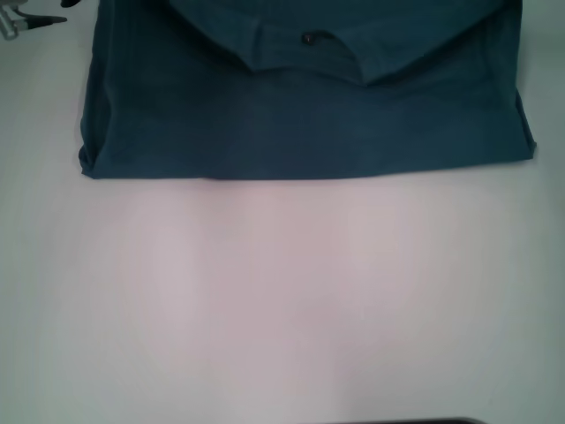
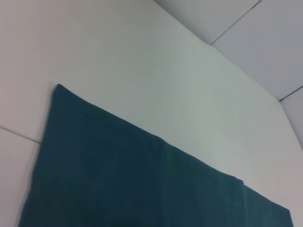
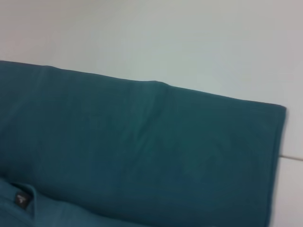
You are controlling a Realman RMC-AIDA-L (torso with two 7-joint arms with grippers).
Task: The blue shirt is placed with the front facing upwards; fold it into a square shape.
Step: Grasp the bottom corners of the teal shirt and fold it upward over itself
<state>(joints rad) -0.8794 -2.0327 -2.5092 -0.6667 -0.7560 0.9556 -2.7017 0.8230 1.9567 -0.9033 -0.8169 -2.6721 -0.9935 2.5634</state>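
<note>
Head view: the shirt point(image 1: 300, 115) lies folded at the far side of the white surface point(image 1: 282, 300), running out of the picture at the top. Its near edge is a straight fold line crossing most of the width, with a rounded, slightly bunched corner at the left and a small pointed corner at the right. The left side edge stands nearly upright; the right one slants outward toward the near corner. The collar point(image 1: 305, 55) is turned down over the upper layer, its ribbed band curving toward the near edge, with the small dark label point(image 1: 309, 38) in the middle. All of the surface between the fold line and the robot is bare, a wide open stretch. At the top left corner a dark tip of the left claw point(image 1: 35, 21) shows beside the shirt, apart from the cloth; whether it is released or clenched cannot be told.

Left wrist view: one long straight edge of the shirt point(image 2: 142, 184) runs diagonally to a sharp corner, lying flat on the surface point(image 2: 142, 61). Beyond that edge the surface is bare up to its rim, with floor tiles point(image 2: 265, 38) past it.

Right wrist view: the shirt point(image 3: 142, 146) fills the lower part, its long edge gently wavy, ending in a squared corner. The label point(image 3: 21, 199) sits by the collar. The surface point(image 3: 165, 38) beyond is bare. The right claw does not show.
</note>
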